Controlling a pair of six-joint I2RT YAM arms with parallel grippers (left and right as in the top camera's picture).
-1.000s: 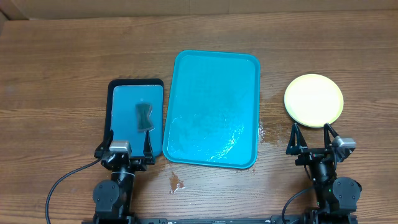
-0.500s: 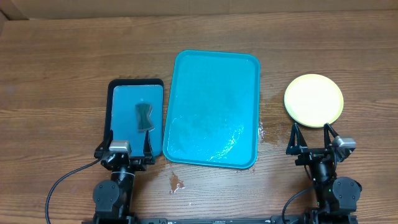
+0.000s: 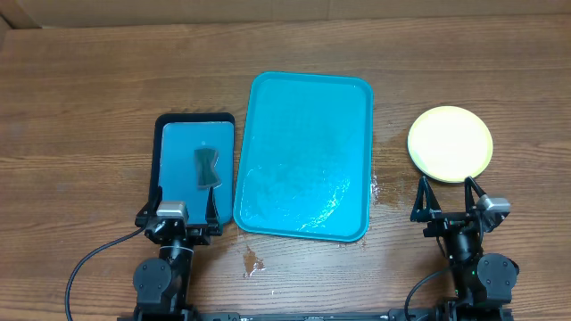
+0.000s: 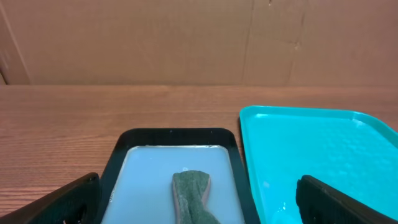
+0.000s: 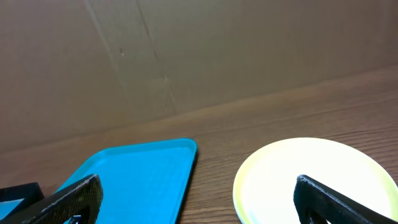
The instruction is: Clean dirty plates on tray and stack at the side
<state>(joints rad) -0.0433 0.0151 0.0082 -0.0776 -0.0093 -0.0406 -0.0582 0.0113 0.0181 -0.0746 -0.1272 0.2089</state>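
**One lime-yellow plate on the bench, right of the wet tray**

One round plate (image 3: 450, 144) shows from above, lime-yellow, paler toward its middle, with a clean face and no smears. It lies flat on the brown wood-grain bench (image 3: 89, 107), well apart from the tray's right edge and toward the far side of the right arm. Whether other plates lie under it cannot be told.

The big turquoise tray (image 3: 308, 156) sits in the middle of the bench, long side running near to far. Its floor looks wet, with a bright sheen of water across the near-right part. Small puddles (image 3: 252, 261) mark the wood just beside its near edge and right edge.

Just left of it lies a small tray (image 3: 194, 169), blue with a black rim, holding a dark sponge (image 3: 207, 167) pinched at its waist.

The left end effector (image 3: 183, 201) hangs over the near end of the small tray, fingers spread wide, grasping nothing. The right end effector (image 3: 446, 194) sits just near of the plate, likewise released and empty. A cardboard wall (image 4: 186, 37) stands behind the bench.
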